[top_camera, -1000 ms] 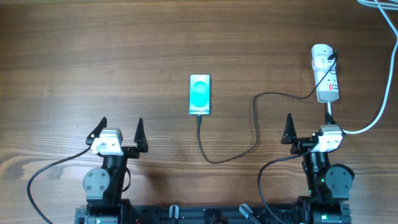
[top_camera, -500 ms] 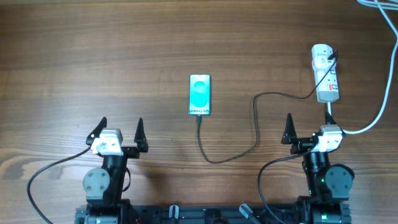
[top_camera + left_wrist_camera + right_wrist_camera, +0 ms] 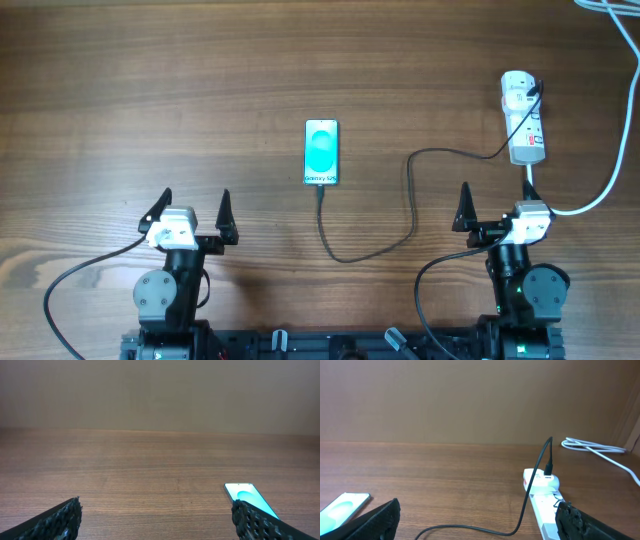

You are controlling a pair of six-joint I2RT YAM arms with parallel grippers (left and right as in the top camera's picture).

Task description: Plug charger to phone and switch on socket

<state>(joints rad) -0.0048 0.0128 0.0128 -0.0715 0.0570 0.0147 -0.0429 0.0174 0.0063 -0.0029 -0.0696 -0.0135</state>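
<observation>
Phone (image 3: 321, 152) lies flat on the table (image 3: 150, 80), cyan screen up. Right of the phone, well apart, lies the socket (image 3: 523, 130), with the black plug of the charger (image 3: 411, 205) seated in it; the cable loops back to the phone's near short edge. Left gripper (image 3: 195, 198) and right gripper (image 3: 495, 196), the 2 flanking the phone nearer the bases, stand spread wide, holding nothing.

The phone (image 3: 321, 152) lies mid-surface (image 3: 150, 80), with the socket (image 3: 523, 118) well to its right. The charger (image 3: 410, 200) loops between them, from the phone's near edge to the socket's far end.
</observation>
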